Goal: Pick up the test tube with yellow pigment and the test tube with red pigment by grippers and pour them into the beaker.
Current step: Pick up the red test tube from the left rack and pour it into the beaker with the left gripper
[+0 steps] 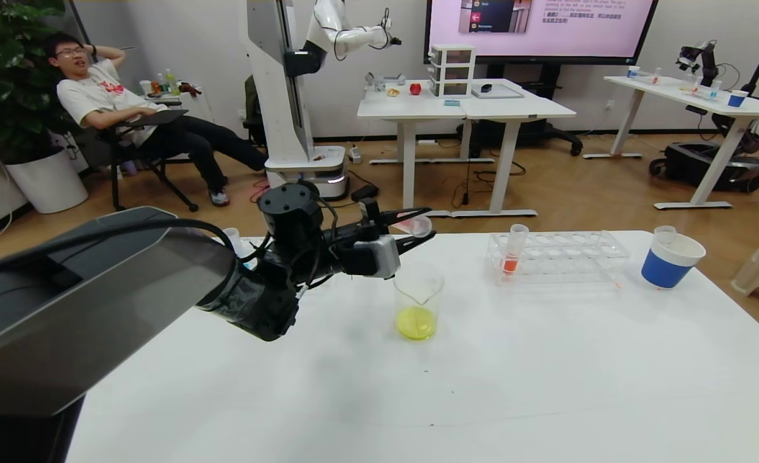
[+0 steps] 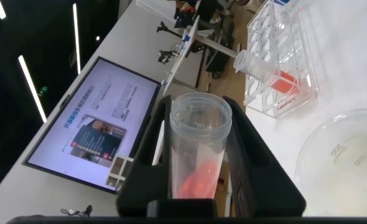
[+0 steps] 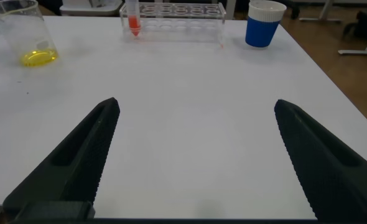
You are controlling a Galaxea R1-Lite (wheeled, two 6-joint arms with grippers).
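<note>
Left gripper [image 1: 411,233] clamping test tube with red pigment [image 2: 199,152], holding it just above beaker [image 1: 418,301], tube's long axis near level, mouth pointing toward rack [image 1: 556,256].

Beaker standing mid-table [image 1: 546,386], already holding yellow liquid.

Right gripper [image 3: 193,155] idling over near table edge, jaws wide apart, holding nothing.

Second red tube [image 1: 514,251] standing in rack near far edge, closer to left gripper; open table between it and right gripper.
</note>
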